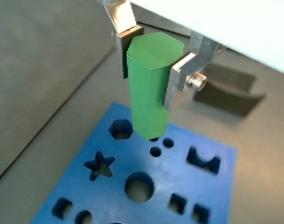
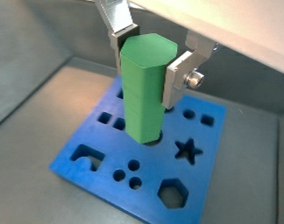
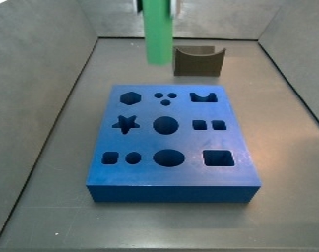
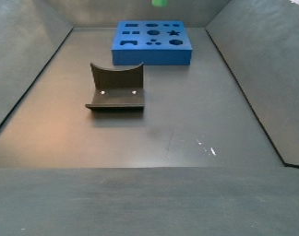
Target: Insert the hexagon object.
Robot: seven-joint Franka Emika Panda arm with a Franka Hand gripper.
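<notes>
My gripper (image 1: 154, 61) is shut on the hexagon object (image 1: 151, 87), a long bright green faceted peg. It holds the peg upright by its upper end, and both wrist views show this (image 2: 148, 63). The peg hangs above the blue block (image 1: 168, 171), with its lower end near the hexagon hole (image 1: 118, 129) and the small round holes. The hexagon hole also shows in a wrist view (image 2: 172, 194) and a side view (image 3: 131, 97). In a side view the peg (image 3: 159, 34) hovers over the block's far edge (image 3: 169, 189). The gripper is mostly cut off there.
A dark brown curved piece (image 3: 198, 61) stands beyond the block, and a side view shows it (image 4: 116, 88) on the grey floor. Grey walls enclose the floor. The block (image 4: 152, 57) has star, round, square and notch holes.
</notes>
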